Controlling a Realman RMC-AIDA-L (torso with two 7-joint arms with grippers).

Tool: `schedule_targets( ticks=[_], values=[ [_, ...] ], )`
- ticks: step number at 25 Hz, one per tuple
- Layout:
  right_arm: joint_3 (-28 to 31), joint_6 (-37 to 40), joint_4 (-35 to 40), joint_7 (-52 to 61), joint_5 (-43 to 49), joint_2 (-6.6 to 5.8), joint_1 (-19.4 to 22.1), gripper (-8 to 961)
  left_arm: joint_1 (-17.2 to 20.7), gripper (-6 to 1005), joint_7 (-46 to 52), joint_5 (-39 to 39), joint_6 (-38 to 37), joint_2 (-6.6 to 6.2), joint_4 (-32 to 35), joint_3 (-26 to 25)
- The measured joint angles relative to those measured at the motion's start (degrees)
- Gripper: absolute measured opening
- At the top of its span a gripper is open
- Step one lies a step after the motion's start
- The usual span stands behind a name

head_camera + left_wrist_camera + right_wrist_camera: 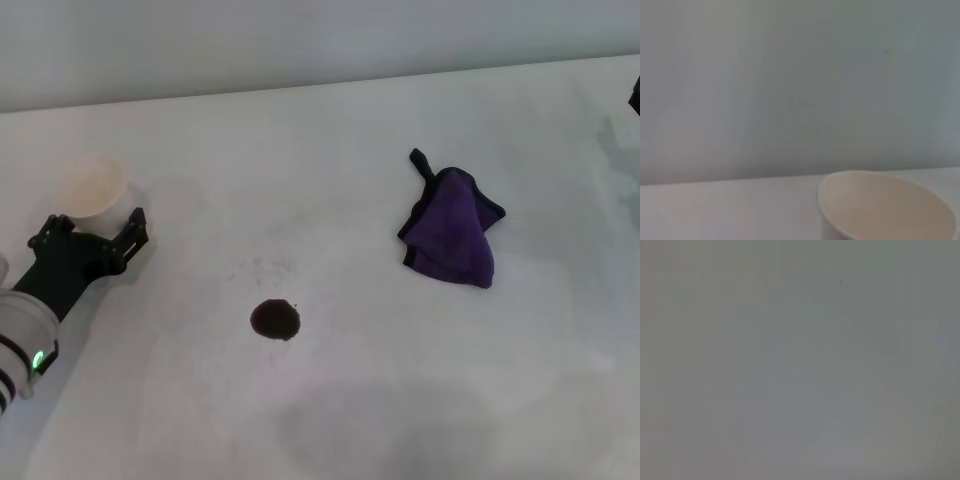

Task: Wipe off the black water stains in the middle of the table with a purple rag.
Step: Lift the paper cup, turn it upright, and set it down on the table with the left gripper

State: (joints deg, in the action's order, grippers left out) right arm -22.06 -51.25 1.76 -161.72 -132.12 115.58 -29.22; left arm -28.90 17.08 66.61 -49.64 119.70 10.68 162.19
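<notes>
**poster1:** Nearest the head camera, the left arm's white forearm with a green light is seen at the near-left corner; the left gripper point(92, 232) is held low over the table point(330, 420), its two black fingers spread apart with nothing held between them; a white paper cup point(95, 186) is found partly between the fingertips, and whether it is touched can't be told tbh.

**poster2:** and the stuff that matters?

**poster1:** the black water stains point(275, 319) are seen as one small round dark blot near the middle of the table, a bit left of centre; a faint grey smudge point(262, 270) is seen just beyond it; the purple rag point(455, 230) is left crumpled to the right and farther back, well apart from the blot, with a black tail point(420, 162) sticking out toward the far side; it is touched by neither gripper.

**poster2:** right arm?

**poster1:** only a dark sliver is glimpsed at the far-right edge; the right gripper isn't shown, so its state can't be told; in the left wrist view the cup's rim point(885, 197) is seen close up against a plain wall point(790, 85); the right wrist view is filled with blank grey.
</notes>
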Motion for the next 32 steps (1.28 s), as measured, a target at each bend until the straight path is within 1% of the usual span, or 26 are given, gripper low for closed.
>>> schedule_targets(
  ticks=[7, 12, 14, 17, 24, 29, 32],
  values=[
    [0.00, -0.22, 0.21, 0.00, 0.02, 0.00, 0.12, 868, 1.45, 806, -0.40, -0.01, -0.05, 0.00, 0.85, 0.05],
    [0.00, -0.50, 0.25, 0.00, 0.02, 0.00, 0.29, 869, 3.11, 808, -7.08, 1.02, -1.56, 0.10, 3.32, 0.03],
    [0.00, -0.76, 0.24, 0.00, 0.02, 0.00, 0.51, 869, 3.82, 809, -8.12, 1.43, -3.03, 0.09, 3.95, 0.01],
    [0.02, -1.40, 0.31, 0.00, 0.02, 0.00, 0.89, 869, 4.82, 811, -7.82, 1.42, -5.14, -0.08, 4.45, 0.02],
    [0.03, -3.21, 0.51, 0.00, 0.02, -0.08, 1.29, 869, 5.48, 828, -7.48, 1.69, -5.68, -0.17, 4.52, 0.06],
    [0.01, -3.33, 0.54, 0.00, 0.02, -0.13, 1.32, 868, 5.78, 886, -7.46, 1.84, -6.49, -0.17, 4.62, 0.08],
    [0.11, -3.33, 0.53, 0.00, -0.03, -0.08, 1.52, 868, 6.91, 885, -7.44, 1.59, -8.41, -0.17, 4.62, 0.25]
  ],
)
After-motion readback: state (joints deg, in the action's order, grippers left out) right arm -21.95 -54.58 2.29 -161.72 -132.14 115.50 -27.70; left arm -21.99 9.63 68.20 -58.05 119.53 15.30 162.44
